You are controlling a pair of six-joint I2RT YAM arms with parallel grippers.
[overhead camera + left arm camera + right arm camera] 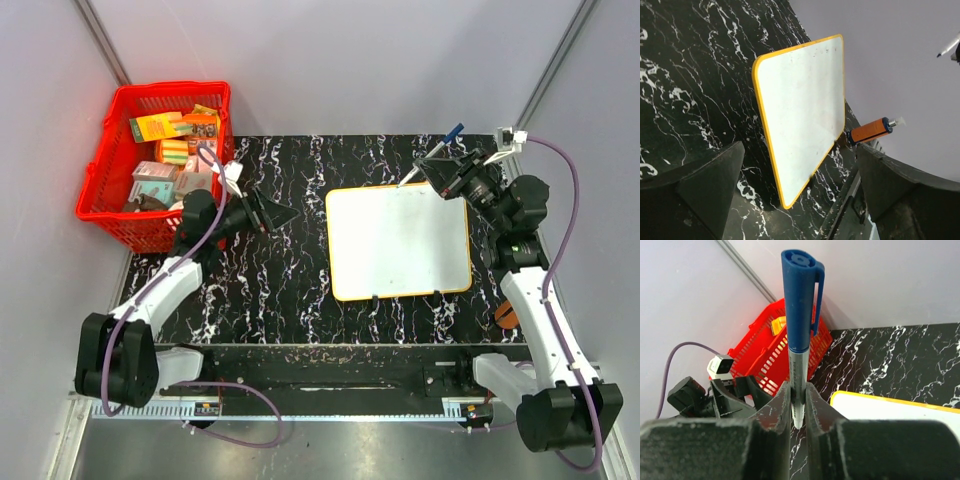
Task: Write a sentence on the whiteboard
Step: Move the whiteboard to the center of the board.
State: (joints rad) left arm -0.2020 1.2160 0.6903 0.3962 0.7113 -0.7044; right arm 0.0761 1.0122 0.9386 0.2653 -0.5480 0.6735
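Note:
The whiteboard [400, 240] stands propped at a slant on the black marbled table, right of centre, white with an orange-yellow rim. Its surface looks blank and no blue sentence shows on it. It also shows in the left wrist view [802, 115] and partly in the right wrist view [900, 407]. My right gripper [432, 172] hovers at the board's far right corner, shut on a silver marker with a blue cap end [799, 340]. The marker's tip [404, 183] points down at the board's far edge. My left gripper [283, 214] is open and empty, left of the board, facing it [800, 147].
A red basket [160, 165] of boxed goods stands at the far left, also in the right wrist view [775, 350]. An orange cylinder [870, 131] lies by the board's near right corner [507, 314]. White walls close in the table.

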